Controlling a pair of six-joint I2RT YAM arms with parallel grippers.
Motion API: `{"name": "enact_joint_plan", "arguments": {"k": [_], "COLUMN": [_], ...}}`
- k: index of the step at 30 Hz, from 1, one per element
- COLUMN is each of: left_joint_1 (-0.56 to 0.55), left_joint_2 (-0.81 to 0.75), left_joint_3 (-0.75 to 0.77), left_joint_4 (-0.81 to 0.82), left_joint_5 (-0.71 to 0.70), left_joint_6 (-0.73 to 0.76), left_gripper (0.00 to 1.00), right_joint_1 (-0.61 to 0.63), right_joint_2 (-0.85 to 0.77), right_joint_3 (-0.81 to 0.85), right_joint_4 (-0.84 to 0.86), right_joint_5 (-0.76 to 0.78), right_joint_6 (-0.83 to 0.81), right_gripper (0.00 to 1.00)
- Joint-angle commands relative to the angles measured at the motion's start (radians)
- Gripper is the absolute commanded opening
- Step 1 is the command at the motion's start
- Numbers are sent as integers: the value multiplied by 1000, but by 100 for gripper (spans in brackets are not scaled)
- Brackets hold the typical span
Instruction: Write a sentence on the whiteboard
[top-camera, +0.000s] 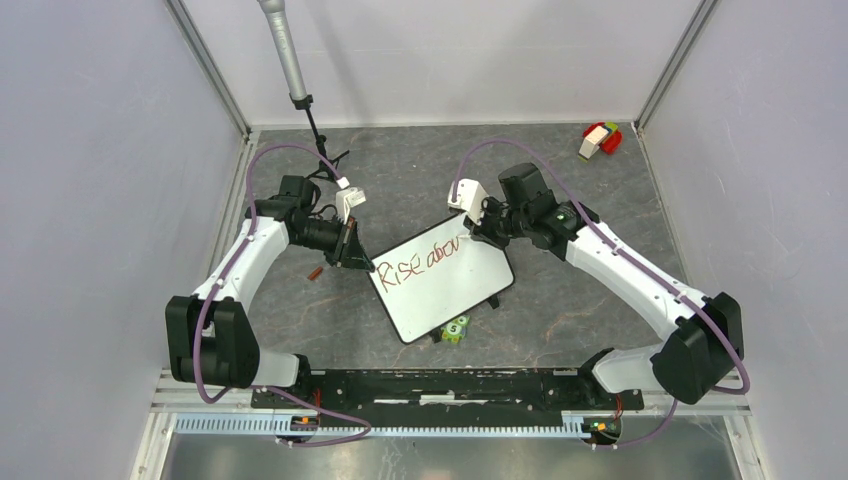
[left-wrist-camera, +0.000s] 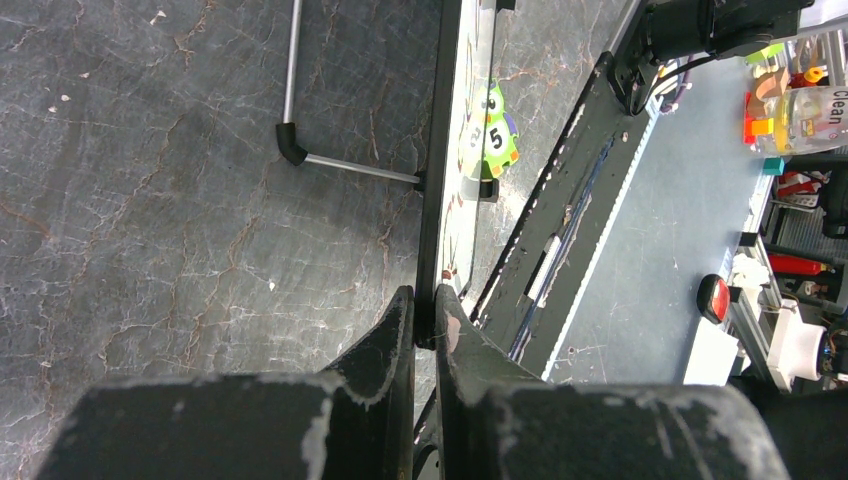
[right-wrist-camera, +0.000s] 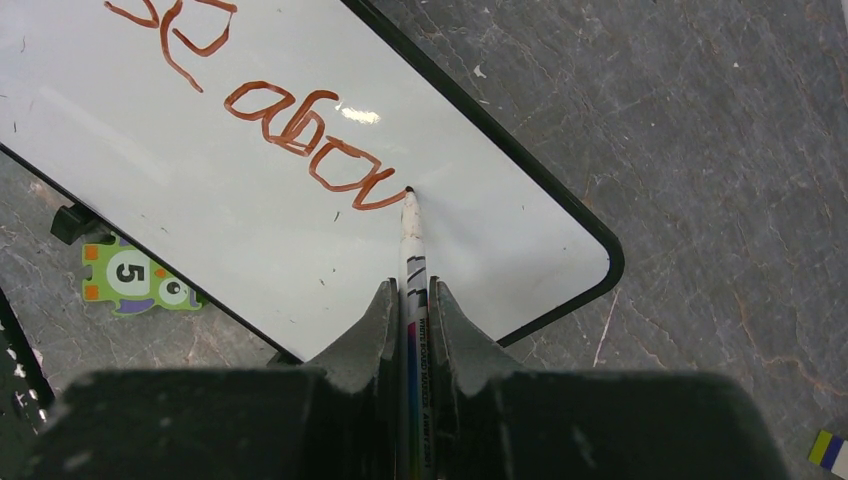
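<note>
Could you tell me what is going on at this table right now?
The robot is partway through writing on the whiteboard. The left gripper is clamped on the board's left edge, apparently steadying it, while the right gripper holds a marker with its tip on the board. The reddish-brown lettering reads "Rise abov" so far, and the tip sits at the end of the last stroke, so the sentence is unfinished.

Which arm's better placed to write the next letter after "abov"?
Right. The right tool grips the marker, its tip on the whiteboard at the last stroke of the sentence. The left tool is clamped on the board's edge, holding it.
</note>
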Motion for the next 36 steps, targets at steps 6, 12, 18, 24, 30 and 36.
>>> {"name": "enact_joint_plan", "arguments": {"k": [6,12,18,24,30,36], "left_joint_1": [-8,-8,-8,-8,-9,-8], "left_joint_2": [1,-1,-5,3,8,10], "left_joint_3": [19,19,19,18,18,17], "left_joint_4": [4,4,3,4,4,4], "left_joint_5": [-18,-17,-20,-21,-21,-26], "left_joint_6": [11,11,12,14,18,17], "left_gripper": [2,3,2,2,2,3], "right_joint_1": [-7,-7,-7,-7,-16,-56], "right_joint_2": [-53,-60,-43,-31,-25,-25], "right_joint_3": [12,-12,-40,-49,-56,-43], "right_joint_4": [-2,-1,16,33,38,20], "right_joint_5": [7,8,14,15,46,49], "right_joint_6": [-20,-19,-19,-21,-37,-64], "right_gripper": [0,0,0,0,0,0]}}
